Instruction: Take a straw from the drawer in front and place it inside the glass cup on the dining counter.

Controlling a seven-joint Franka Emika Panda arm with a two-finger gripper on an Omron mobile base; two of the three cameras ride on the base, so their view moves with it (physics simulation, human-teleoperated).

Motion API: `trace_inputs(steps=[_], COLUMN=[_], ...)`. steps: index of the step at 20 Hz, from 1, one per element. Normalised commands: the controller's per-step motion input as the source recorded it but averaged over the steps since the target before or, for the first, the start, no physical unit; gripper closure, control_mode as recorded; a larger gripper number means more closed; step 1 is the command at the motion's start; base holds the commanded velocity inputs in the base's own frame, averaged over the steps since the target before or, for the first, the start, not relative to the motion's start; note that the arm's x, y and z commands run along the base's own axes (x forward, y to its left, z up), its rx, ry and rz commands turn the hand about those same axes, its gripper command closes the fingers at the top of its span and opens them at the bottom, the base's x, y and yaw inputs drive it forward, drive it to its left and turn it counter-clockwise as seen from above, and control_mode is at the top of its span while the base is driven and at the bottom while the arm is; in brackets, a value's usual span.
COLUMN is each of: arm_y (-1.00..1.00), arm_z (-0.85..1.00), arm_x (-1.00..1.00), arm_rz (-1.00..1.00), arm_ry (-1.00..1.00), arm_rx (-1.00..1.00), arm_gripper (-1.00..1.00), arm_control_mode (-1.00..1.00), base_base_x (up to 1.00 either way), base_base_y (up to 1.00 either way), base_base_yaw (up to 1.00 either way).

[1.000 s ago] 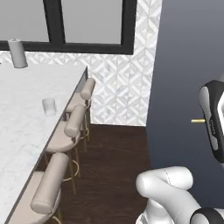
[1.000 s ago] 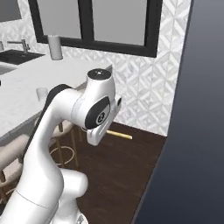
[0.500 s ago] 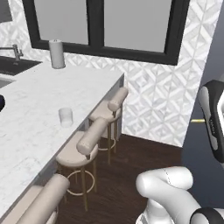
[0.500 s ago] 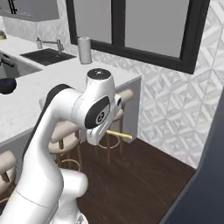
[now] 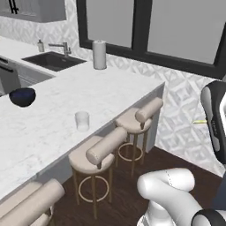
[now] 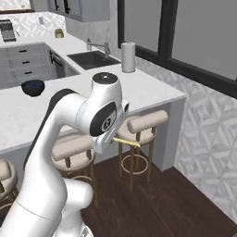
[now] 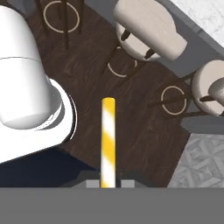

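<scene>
My gripper (image 7: pixel 107 184) is shut on the straw (image 7: pixel 107 139), a thin yellow stick with pale bands that points away from the hand over the dark wood floor. The straw's end pokes out from behind the arm (image 6: pixel 126 141) and beside the hand at the right edge (image 5: pixel 199 122). The glass cup (image 5: pixel 82 121) stands upright near the stool-side edge of the dining counter (image 5: pixel 119 90), well to the left of the hand. The drawer is out of view.
Beige padded stools (image 5: pixel 102 151) line the dining counter's near side, also below the hand (image 7: pixel 148 30). On the counter stand a dark blue bowl (image 5: pixel 22 96) and a paper towel roll (image 5: pixel 99 54). A sink (image 5: pixel 53 61) lies behind. The patterned wall (image 5: pixel 185 110) is close on the right.
Both base views have swung, so the base has turned: the counter, cup and stools now sit further right and closer. The straw stays in the shut gripper.
</scene>
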Motion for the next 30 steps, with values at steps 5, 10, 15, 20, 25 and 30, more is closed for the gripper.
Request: trace_inputs(steps=[5,10,15,20,25,30], arm_y=[0.00,0.00,0.00,0.00,0.00,0.00], arm_z=[0.00,0.00,0.00,0.00,0.00,0.00], arm_x=[0.00,0.00,0.00,0.00,0.00,0.00], arm_rz=[0.00,0.00,0.00,0.00,0.00,0.00], arm_ry=[0.00,0.00,0.00,0.00,0.00,0.00], arm_rx=[0.00,0.00,0.00,0.00,0.00,0.00], arm_gripper=[1.00,1.00,1.00,1.00,1.00,1.00], arm_control_mode=[1.00,1.00,1.00,1.00,1.00,1.00], base_base_x=[0.20,0.38,0.44,0.61,0.56,0.62], base_base_y=[-0.59,-0.50,-0.54,-0.26,-0.13,-0.15], base_base_yaw=[0.59,0.61,0.59,0.49,0.38,0.26])
